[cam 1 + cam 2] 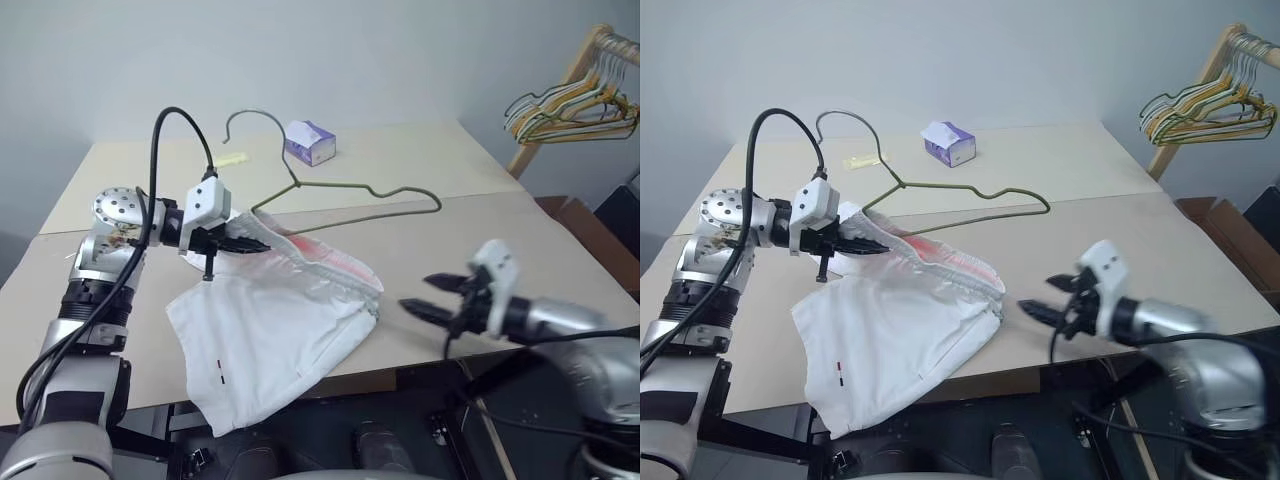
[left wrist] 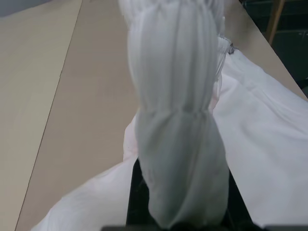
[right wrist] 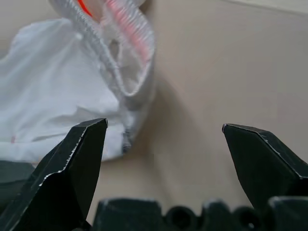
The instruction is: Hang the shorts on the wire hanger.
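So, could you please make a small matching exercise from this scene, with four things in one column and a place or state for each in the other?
Things:
1. left hand
2. right hand
3. tissue box
4. wire hanger

Places or states:
a. held up off the table, hook up
b. open, holding nothing
c. shut on the waistband of the shorts
d. standing near the far edge of the table

Right pairs: 1-c, 2-b, 3-d, 4-a
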You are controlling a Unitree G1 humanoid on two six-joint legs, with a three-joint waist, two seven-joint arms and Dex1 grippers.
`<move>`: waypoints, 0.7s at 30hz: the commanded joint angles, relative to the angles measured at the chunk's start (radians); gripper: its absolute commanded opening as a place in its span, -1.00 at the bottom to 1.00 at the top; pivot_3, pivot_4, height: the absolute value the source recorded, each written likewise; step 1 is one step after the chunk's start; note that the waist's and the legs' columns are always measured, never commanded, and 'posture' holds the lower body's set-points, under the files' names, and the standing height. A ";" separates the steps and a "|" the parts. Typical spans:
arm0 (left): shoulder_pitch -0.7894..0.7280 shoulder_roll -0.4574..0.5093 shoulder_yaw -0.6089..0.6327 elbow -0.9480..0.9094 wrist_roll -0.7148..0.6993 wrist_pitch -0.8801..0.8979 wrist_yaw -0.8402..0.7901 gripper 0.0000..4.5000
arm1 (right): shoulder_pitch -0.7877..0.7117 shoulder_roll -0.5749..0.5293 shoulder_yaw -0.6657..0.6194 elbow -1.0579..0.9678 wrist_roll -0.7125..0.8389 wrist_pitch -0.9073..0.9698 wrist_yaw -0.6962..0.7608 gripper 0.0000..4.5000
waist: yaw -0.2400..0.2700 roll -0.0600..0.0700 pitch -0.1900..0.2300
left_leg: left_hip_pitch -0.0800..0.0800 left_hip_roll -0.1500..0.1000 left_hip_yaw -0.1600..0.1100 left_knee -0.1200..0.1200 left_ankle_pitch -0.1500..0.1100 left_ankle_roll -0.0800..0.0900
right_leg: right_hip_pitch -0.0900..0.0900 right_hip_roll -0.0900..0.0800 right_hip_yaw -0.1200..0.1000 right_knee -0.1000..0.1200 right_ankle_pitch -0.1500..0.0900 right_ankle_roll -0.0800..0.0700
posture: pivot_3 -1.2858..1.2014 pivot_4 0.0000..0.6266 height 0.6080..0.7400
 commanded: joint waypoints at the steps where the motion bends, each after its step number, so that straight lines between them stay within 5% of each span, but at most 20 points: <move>1: -0.011 0.011 0.031 -0.033 -0.030 0.009 0.008 -1.00 | -0.060 0.079 0.074 0.027 -0.031 -0.040 -0.094 0.98 | 0.000 0.000 0.000 | 0.000 0.000 0.000 0.000 0.000 0.000 | 0.000 0.000 0.000 0.000 0.000 0.000 | -0.03 -1.00 1.00; 4: -0.013 0.014 0.029 -0.031 -0.029 0.007 0.009 -1.00 | -0.090 0.132 0.122 0.070 -0.048 -0.040 -0.136 0.98 | 0.001 0.000 0.000 | 0.000 0.000 0.000 0.000 0.000 0.000 | 0.000 0.000 0.000 0.000 0.000 0.000 | -0.03 -1.00 1.00; 17: 0.011 0.048 0.027 -0.033 -0.028 -0.001 -0.013 -1.00 | -0.097 0.068 0.053 0.117 -0.007 -0.042 -0.105 -0.97 | 0.004 0.000 0.000 | -0.001 0.000 -0.001 0.000 0.000 0.000 | 0.000 0.000 -0.001 -0.001 0.000 0.001 | -0.02 -1.00 1.00; 21: 0.033 0.078 0.013 -0.023 -0.011 -0.033 -0.054 -1.00 | -0.117 0.003 -0.004 0.119 0.044 -0.010 -0.067 -0.99 | 0.003 0.000 0.000 | -0.001 0.000 -0.001 0.000 0.000 0.000 | 0.000 0.000 -0.001 -0.001 0.000 0.001 | -0.03 -1.00 1.00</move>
